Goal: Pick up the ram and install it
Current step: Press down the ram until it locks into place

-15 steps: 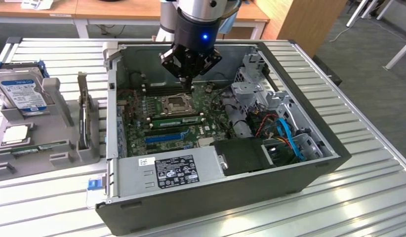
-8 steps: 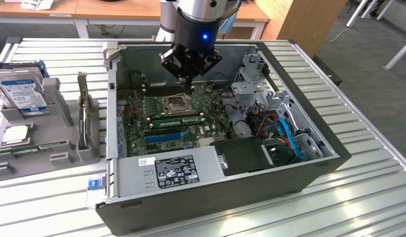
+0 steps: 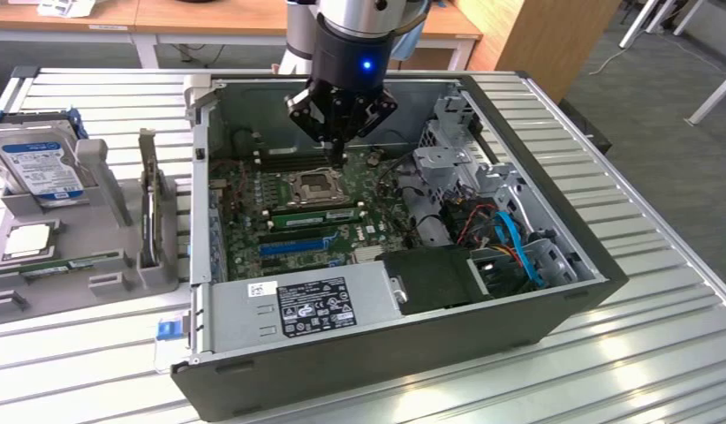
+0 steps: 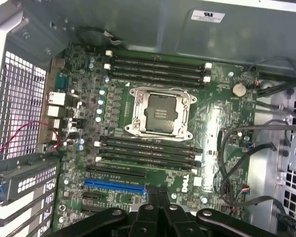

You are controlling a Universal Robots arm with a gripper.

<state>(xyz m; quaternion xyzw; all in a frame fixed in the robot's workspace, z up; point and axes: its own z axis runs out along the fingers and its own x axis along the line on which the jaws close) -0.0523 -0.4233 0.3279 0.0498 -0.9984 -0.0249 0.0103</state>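
Note:
The ram is a thin green stick lying flat in the grey holder at the exterior view's left, outside the computer case. My gripper hangs inside the open case, well away from the ram. It hovers over the motherboard near the far bank of black memory slots. Its fingers are shut together with nothing between them. A second bank of black slots lies on the other side of the CPU socket. I see a green stick seated in this second bank.
The grey holder also carries a hard drive, a CPU chip and an upright card. Inside the case are a blue expansion slot, a power supply, cables and a drive cage. All rests on a slatted metal table.

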